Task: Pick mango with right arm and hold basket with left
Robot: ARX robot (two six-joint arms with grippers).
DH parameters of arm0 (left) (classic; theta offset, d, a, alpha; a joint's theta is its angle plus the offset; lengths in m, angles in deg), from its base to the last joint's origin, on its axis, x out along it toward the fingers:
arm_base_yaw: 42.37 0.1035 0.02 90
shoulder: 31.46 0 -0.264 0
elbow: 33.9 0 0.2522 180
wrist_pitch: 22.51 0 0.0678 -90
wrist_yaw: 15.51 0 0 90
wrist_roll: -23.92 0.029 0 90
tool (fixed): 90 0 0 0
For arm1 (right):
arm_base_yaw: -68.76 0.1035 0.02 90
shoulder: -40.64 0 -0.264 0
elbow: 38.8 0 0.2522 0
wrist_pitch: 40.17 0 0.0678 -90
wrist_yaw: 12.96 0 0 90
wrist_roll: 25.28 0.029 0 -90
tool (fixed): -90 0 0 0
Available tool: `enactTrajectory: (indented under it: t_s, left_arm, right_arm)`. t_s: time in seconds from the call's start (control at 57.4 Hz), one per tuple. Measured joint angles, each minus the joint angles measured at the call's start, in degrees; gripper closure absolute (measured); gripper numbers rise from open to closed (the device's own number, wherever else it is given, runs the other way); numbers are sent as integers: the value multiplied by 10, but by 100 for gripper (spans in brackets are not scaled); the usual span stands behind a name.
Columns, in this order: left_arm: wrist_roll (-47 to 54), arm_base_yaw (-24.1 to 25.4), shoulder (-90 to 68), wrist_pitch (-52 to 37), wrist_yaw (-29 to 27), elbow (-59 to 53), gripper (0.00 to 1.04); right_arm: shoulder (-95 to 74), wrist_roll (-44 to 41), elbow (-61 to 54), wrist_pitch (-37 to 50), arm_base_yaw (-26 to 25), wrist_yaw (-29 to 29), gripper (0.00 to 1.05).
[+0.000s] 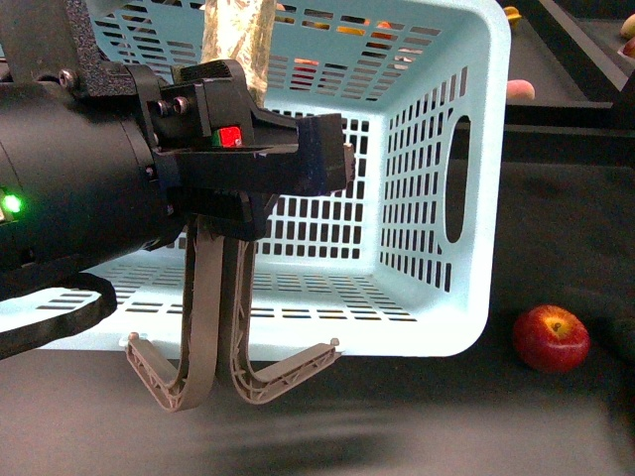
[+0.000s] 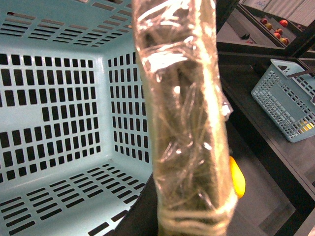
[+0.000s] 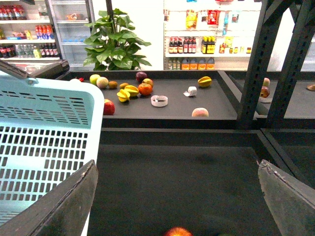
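Observation:
The light turquoise basket (image 1: 437, 198) hangs tilted, its open side toward the front view, two grey-brown gripper fingers drooping below. My left gripper (image 1: 260, 139) is shut on the basket; the exact grip spot is hidden by the black arm. In the left wrist view a plastic-wrapped finger (image 2: 184, 123) fills the middle, with the basket's inside (image 2: 59, 123) beside it. A smooth yellow-orange fruit, the mango (image 2: 237, 178) by its look, peeks from behind that finger on the dark surface. My right gripper (image 3: 177, 201) is open above the dark table, nothing between its fingers (image 3: 64, 206).
A red apple (image 1: 551, 337) lies on the table right of the basket and shows under the right gripper as well, apple (image 3: 178, 231). The far shelf (image 3: 216, 105) carries starfruit (image 3: 129, 92) and other fruit. A second turquoise basket (image 2: 290, 101) stands on a side shelf. Dark posts (image 3: 258, 64) rise on the right.

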Motion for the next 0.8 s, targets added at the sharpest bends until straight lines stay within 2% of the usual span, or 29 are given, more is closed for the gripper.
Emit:
enactTrajectory:
  t_s: [0.75, 0.802]
  left_arm:
    - [2, 0, 2, 0, -7, 0, 96]
    - [2, 0, 2, 0, -7, 0, 96]
  right_arm:
    - [0, 0, 0, 0, 0, -1, 8]
    - [-11, -35, 0, 20, 11, -61, 8]
